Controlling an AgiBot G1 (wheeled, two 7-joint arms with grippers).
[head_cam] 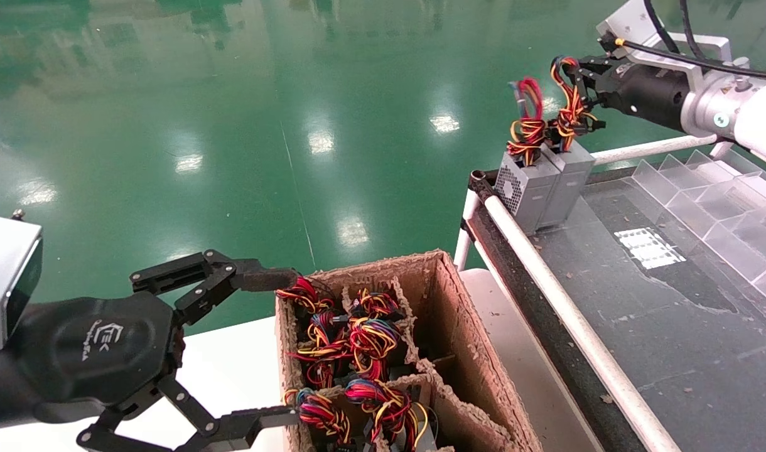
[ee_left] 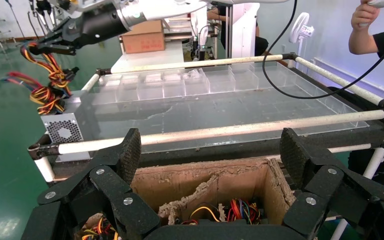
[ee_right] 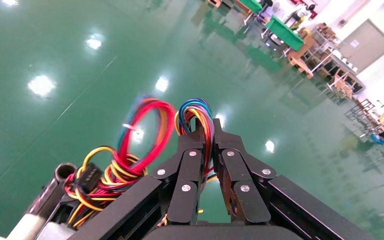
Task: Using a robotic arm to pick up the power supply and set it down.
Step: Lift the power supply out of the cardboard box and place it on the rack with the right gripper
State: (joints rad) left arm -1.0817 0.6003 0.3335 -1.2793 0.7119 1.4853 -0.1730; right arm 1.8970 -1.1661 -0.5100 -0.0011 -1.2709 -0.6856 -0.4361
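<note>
Right gripper [head_cam: 577, 75] pinches the wire loop [ee_right: 200, 112] of a power supply [head_cam: 571, 179] standing on the table's [head_cam: 672, 326] corner, so the loop serves as handle. Left gripper [head_cam: 276, 345] hovers wide open beside the box [head_cam: 471, 351].

You are looking past the left gripper [ee_left: 207, 165], its two black jaws spread wide on either side of the cardboard box [ee_left: 215, 187] just beyond them. Coloured wires [ee_left: 237, 209] lie inside the box, between torn dividers. Behind the box stands the counter [ee_left: 220, 111], railed with white tubes and lined along its far edge with clear compartments [ee_left: 180, 82]. At the counter's corner sits the power supply [ee_left: 62, 131], vent grille facing you. Above it, the right gripper [ee_left: 47, 48] pinches the wire bundle [ee_left: 47, 82] rising from another one just behind it. A person's arm [ee_left: 367, 22] shows beyond the counter.
</note>
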